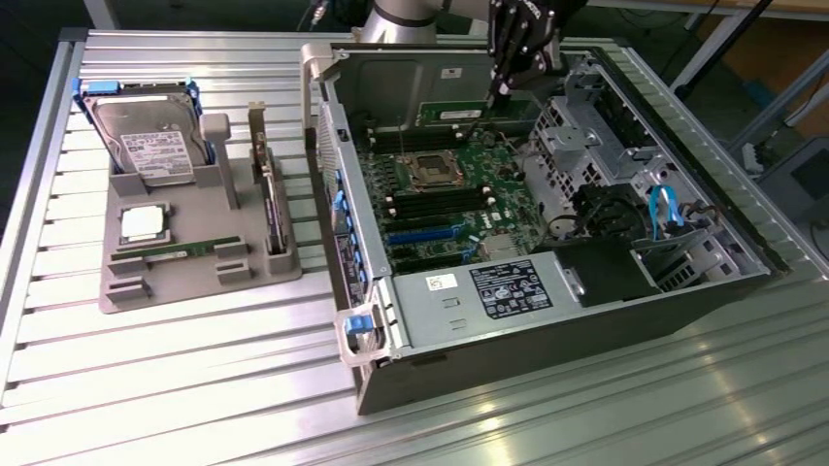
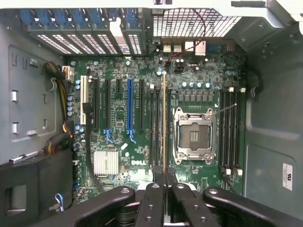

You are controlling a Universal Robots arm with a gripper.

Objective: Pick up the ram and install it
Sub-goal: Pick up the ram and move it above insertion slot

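Jaws pinched narrow on the ram (image 2: pixel 164 123), gripped along its upper edge; we reckon that keeps the contacts free. It hangs edge-down inside the open case (image 1: pixel 545 364), parallel to the black memory slots (image 2: pixel 155 127) beside the CPU socket (image 2: pixel 194 135), so aligned for seating. Twin stick (image 1: pixel 182 250) sits in the grey tray (image 1: pixel 194 296) on the table (image 1: pixel 194 388).

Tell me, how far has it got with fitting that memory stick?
Done: the ram is off the grey tray. In hand: the tool grips it above the motherboard's memory slots. Left: it isn't seated in a slot yet.
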